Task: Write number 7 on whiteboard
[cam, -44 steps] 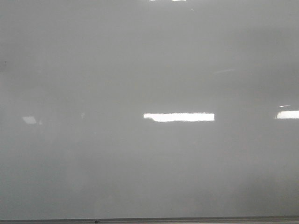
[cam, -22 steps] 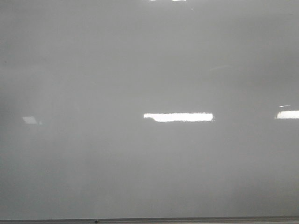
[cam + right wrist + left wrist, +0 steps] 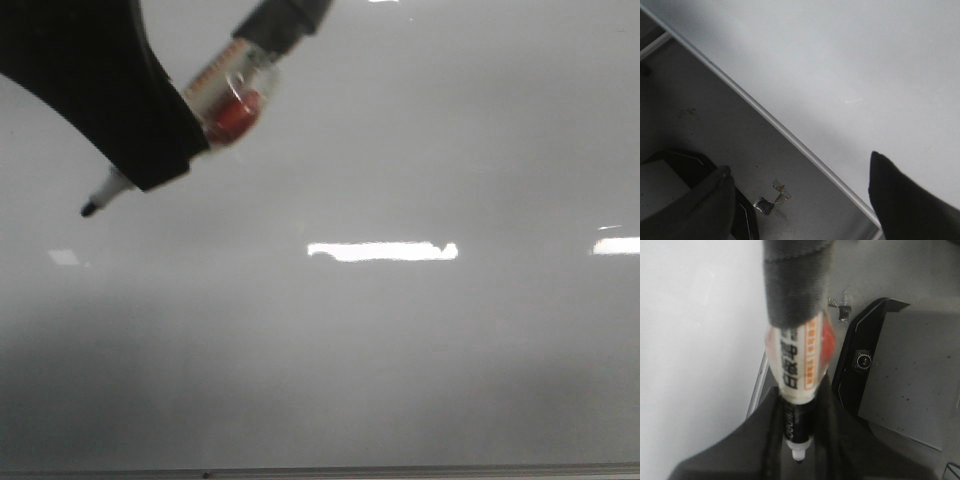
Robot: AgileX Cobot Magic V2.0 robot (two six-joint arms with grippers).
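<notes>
The whiteboard [image 3: 400,350] fills the front view, glossy pale grey and blank; no number 7 shows on it. My left gripper [image 3: 160,170] reaches in from the upper left, shut on a marker [image 3: 232,95] with a clear barrel, a red inside and an orange label. The marker's black tip [image 3: 88,208] points down-left over the board; I cannot tell whether it touches. In the left wrist view the marker [image 3: 800,360] runs between the dark jaws of my left gripper [image 3: 797,440], with the board [image 3: 695,340] beside it. My right gripper [image 3: 800,200] is open and empty over the board's metal edge [image 3: 780,130].
Bright rectangular light reflections [image 3: 382,251] lie on the board. Below the board's edge is a grey surface with a torn scrap of tape [image 3: 772,200]. A black housing with a small camera lens [image 3: 860,365] sits next to the board.
The left gripper with the marker has come into the front view from the upper left; earlier only the blank board showed. A shadow now darkens the board's lower part.
</notes>
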